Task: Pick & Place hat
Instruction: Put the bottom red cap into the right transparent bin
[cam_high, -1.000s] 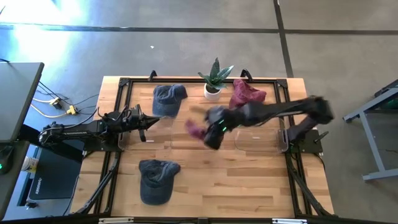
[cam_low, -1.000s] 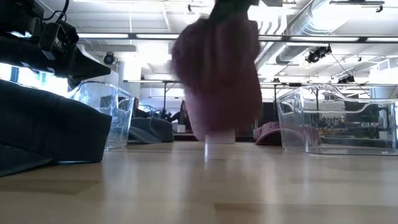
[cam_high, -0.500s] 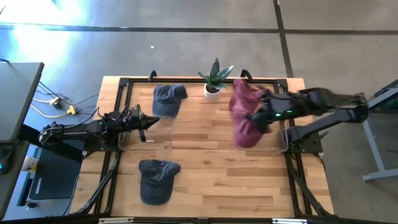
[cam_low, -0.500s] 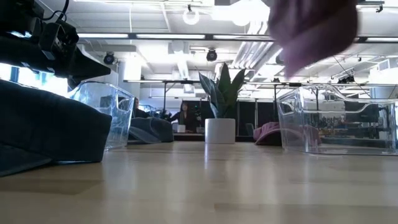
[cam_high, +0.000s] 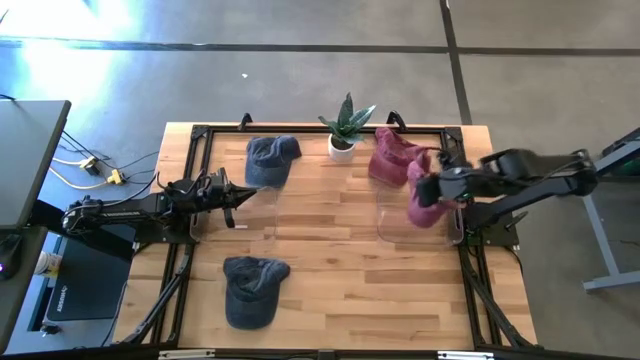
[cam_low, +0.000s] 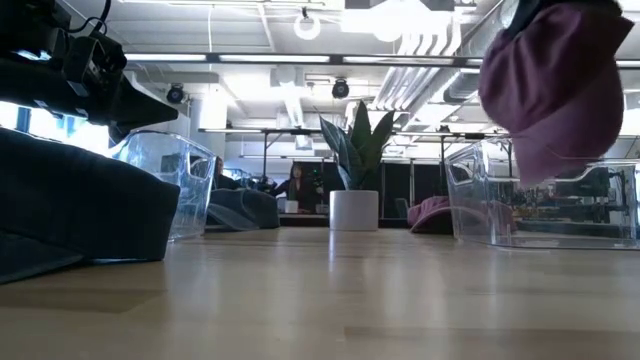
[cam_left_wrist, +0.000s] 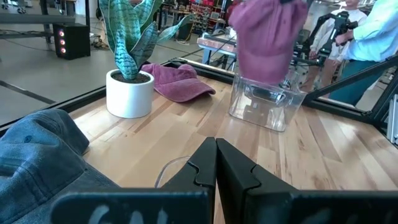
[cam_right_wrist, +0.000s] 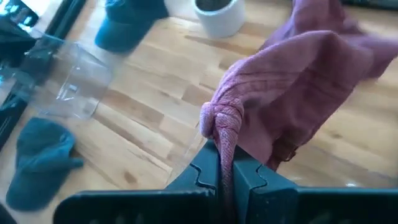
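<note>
Blue hat (cam_low: 70, 215) cut off at frame edge.

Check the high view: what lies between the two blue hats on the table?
Between the far blue hat and the near blue hat stands a clear plastic bin; the left gripper, shut, sits just beside it.

The left gripper (cam_left_wrist: 216, 163) has its two dark fingers pressed together and holds nothing. A blue hat (cam_left_wrist: 46, 158) lies on the wooden table (cam_left_wrist: 323, 162) just beside it. Farther off stands a green plant in a white pot (cam_left_wrist: 129, 93), and a red hat (cam_left_wrist: 177, 81) lies next to the pot. Another red hat (cam_left_wrist: 267, 37) hangs in the air above a clear bin (cam_left_wrist: 262, 106). A person in a light blue shirt (cam_left_wrist: 379, 28) stands far behind
</note>
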